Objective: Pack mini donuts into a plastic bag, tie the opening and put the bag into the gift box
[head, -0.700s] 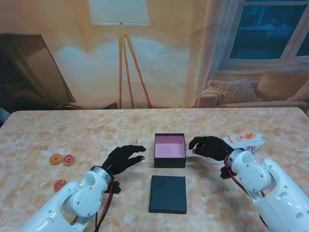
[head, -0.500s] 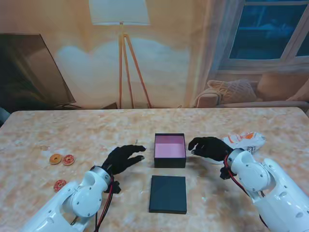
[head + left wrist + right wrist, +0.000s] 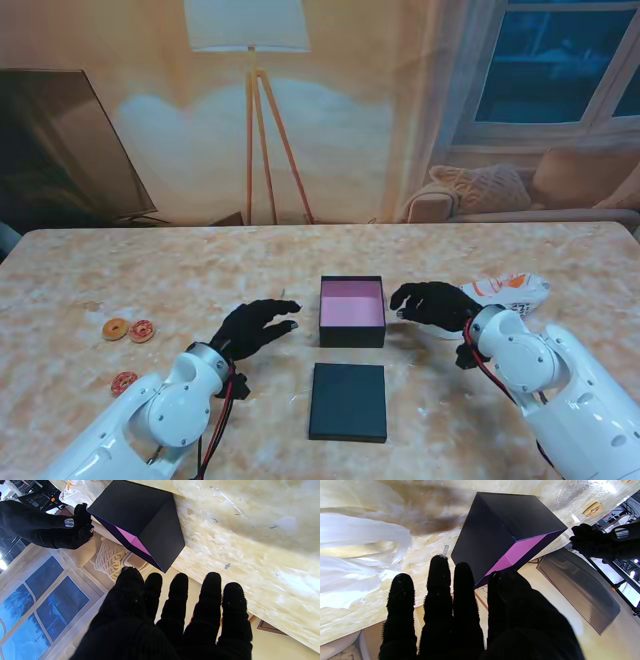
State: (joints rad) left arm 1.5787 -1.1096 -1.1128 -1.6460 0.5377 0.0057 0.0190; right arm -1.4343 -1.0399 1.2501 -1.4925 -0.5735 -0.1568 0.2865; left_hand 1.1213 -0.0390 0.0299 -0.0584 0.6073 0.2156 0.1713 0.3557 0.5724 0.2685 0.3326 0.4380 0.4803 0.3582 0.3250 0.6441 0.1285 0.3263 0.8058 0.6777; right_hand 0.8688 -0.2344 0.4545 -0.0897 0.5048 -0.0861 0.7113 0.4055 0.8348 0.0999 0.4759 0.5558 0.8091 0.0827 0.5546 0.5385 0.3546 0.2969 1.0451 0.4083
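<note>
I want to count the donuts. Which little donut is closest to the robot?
The mini donut lying alone beside the left arm is nearest to me. The other two donuts sit side by side, farther away on the table's left.

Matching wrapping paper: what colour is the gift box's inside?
Pink inside the gift box, black outside; the stand view shows it best.

Open gift box [image 3: 352, 310] mid-table, pink inside — its black lid [image 3: 348, 401] nearer to me. My left hand [image 3: 254, 327] and right hand [image 3: 432, 304] flank the box, both empty, fingers spread. Plastic bag [image 3: 510, 291] right; three donuts [image 3: 128, 330] left.
</note>
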